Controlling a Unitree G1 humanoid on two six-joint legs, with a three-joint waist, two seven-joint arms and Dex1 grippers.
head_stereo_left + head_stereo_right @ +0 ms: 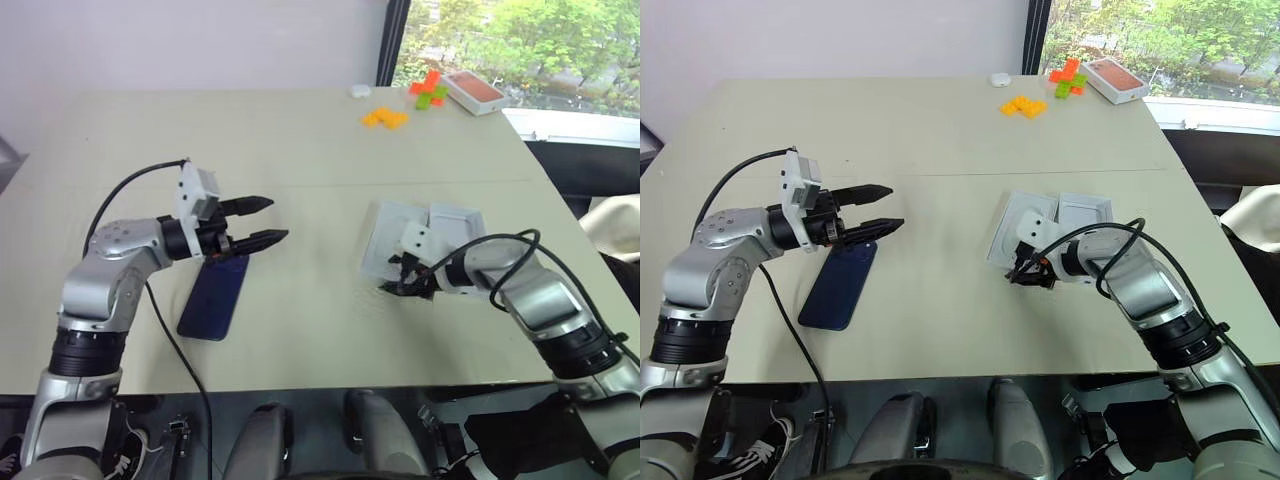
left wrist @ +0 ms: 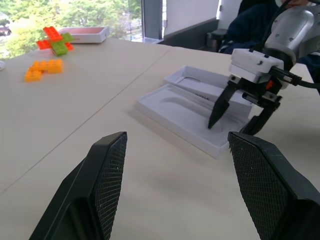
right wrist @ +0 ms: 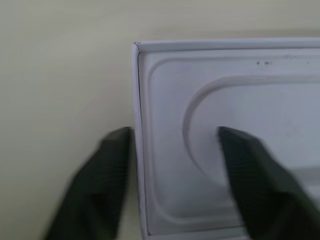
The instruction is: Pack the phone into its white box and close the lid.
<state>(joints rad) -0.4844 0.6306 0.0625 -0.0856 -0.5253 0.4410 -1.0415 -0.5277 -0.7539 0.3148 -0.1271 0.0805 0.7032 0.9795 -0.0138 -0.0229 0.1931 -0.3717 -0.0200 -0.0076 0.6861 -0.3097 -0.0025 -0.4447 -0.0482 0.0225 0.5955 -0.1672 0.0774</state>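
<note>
The dark navy phone (image 1: 213,298) lies flat on the table at the near left. My left gripper (image 1: 275,220) hovers open just past the phone's far end, pointing level towards the right, with nothing in it. The white box (image 1: 385,240), showing its round-cornered recess, rests right of centre. The lid (image 1: 455,222) lies beside it, plain white inside up. My right gripper (image 3: 172,134) tilts down over the box's near corner. It is open, with one finger inside the recess and the other finger outside the box wall (image 3: 136,125); the left wrist view shows the same straddle.
Along the far edge of the table are an orange-topped white box (image 1: 472,90), orange bricks (image 1: 385,117), red and green bricks (image 1: 428,90) and a small white object (image 1: 360,91). A black cable (image 1: 165,330) trails from my left arm past the phone. The table's right edge runs close to the lid.
</note>
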